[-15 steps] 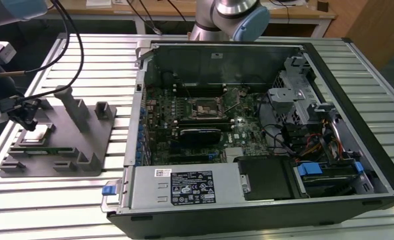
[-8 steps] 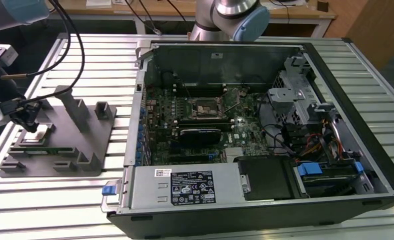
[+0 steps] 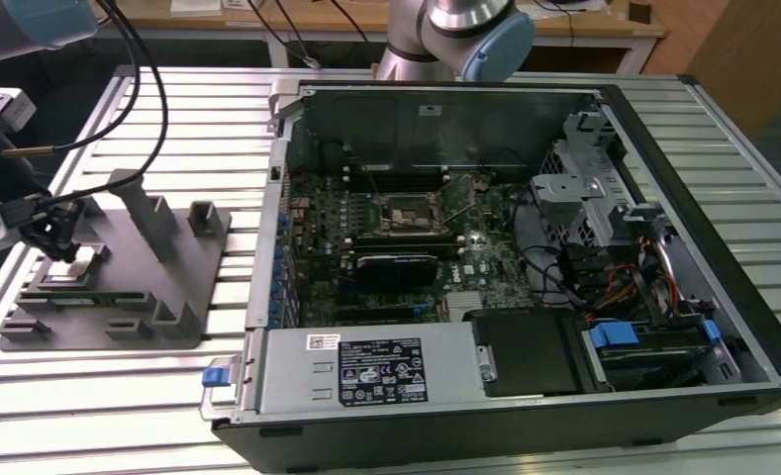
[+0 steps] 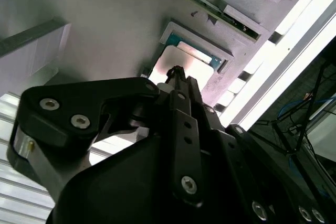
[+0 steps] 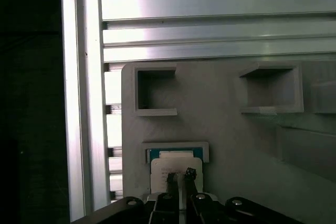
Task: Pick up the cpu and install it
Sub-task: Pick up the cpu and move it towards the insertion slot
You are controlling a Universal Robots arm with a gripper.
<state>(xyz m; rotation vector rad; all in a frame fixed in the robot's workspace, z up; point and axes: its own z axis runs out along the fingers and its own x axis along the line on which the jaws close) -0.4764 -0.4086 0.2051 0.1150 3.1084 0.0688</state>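
The cpu [image 5: 167,165], a flat pale square with a thin greenish edge, lies in a shallow framed recess of the grey fixture [image 5: 231,140]. In the second wrist view the cpu [image 4: 197,61] shows just past the fingertips. My gripper [image 5: 180,177] hangs right over it with its two thin black fingers close together and nothing between them. In the exterior view the gripper [image 3: 60,249] stands over the fixture's near-left part, above the cpu [image 3: 84,261]. The motherboard socket [image 3: 410,213] sits inside the open computer case.
The grey fixture [image 3: 165,287] has upright posts and a long green strip module [image 3: 93,295] laid in a slot. The open computer case [image 3: 707,247] takes up the exterior view's right, on a slatted aluminium table [image 3: 192,109]. Cables hang from the arm above the fixture.
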